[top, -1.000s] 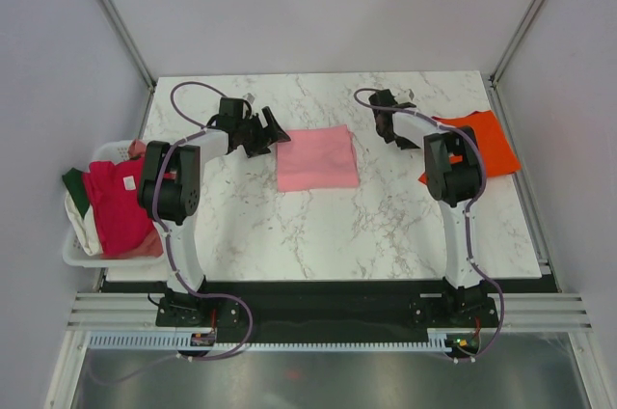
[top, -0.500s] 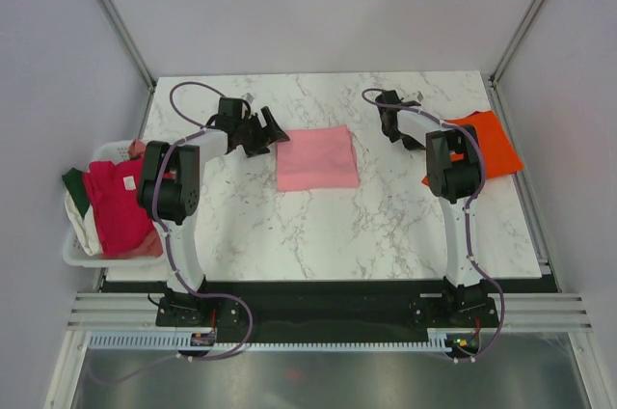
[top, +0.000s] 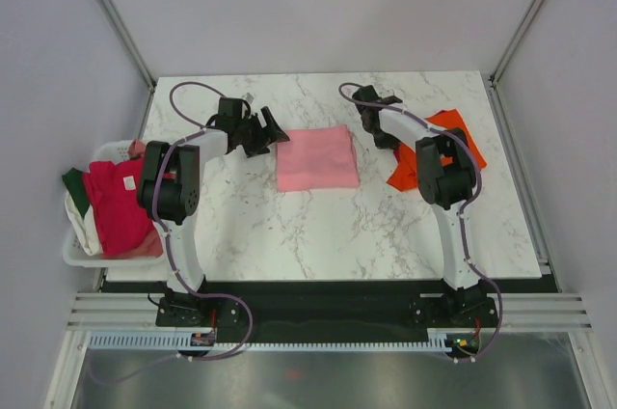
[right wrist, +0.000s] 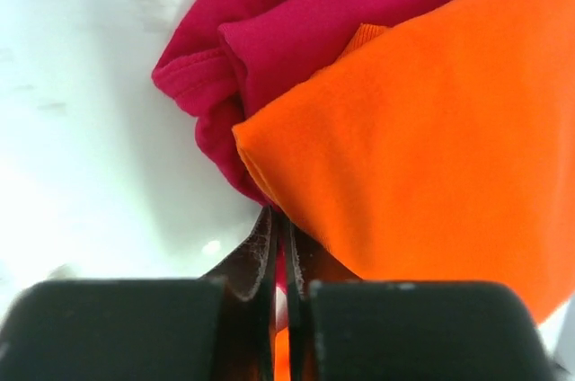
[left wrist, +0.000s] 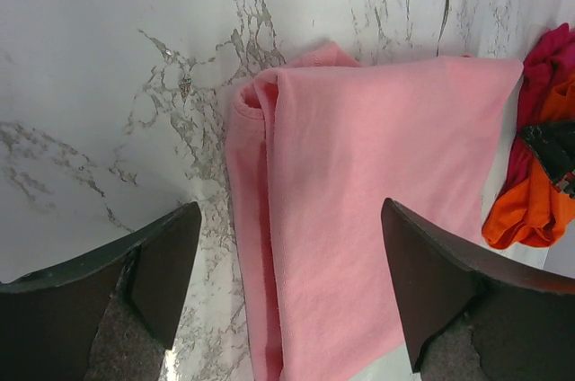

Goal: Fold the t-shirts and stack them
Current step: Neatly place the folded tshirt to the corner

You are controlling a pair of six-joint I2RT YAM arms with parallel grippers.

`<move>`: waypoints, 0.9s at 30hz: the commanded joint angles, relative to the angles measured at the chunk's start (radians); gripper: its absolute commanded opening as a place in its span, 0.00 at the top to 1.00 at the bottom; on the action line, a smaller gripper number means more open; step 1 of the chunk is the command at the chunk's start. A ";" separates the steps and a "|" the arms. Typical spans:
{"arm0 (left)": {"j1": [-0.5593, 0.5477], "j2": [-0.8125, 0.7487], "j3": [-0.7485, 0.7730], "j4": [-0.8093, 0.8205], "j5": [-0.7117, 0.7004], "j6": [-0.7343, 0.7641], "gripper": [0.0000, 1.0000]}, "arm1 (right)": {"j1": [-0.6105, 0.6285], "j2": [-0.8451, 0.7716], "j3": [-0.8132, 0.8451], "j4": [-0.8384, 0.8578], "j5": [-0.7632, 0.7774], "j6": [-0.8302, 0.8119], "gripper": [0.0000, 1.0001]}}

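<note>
Start at 9 o'clock: the white basket [top: 81,251] hangs off the table edge with the crimson t-shirt [top: 120,202], a dark green t-shirt [top: 72,181] and a cream t-shirt [top: 83,222] heaped in it, none of them moved. Your left gripper [top: 268,135] has not shifted either. It hovers with its jaws spread wide and nothing between them, just beside the 9 o'clock edge of the pink t-shirt [top: 316,156]. That shirt lies folded flat near the table's centre.

The change is on your right. The right gripper [right wrist: 277,219] has clamped shut on the edge of the orange t-shirt [top: 451,127] and swung toward 9 o'clock, dragging the shirt with it. A second ago the shirt lay spread near the 3 o'clock edge; now it is bunched under the arm, nearer the pink one. A fold of crimson cloth [right wrist: 296,13] sits against the pinch, and you cannot tell whether it is caught too. By my reading, the orange shirt is being brought in for folding, and you will need to spread it flat again first.

The marble-patterned table [top: 318,226] is smooth and pale. Plain grey walls close it on three sides, with an aluminium post [top: 109,12] at each far corner.
</note>
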 commanded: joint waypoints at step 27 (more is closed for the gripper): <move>0.007 -0.099 -0.049 -0.002 -0.076 0.043 0.00 | 0.068 -0.411 -0.429 0.832 -0.558 0.119 0.28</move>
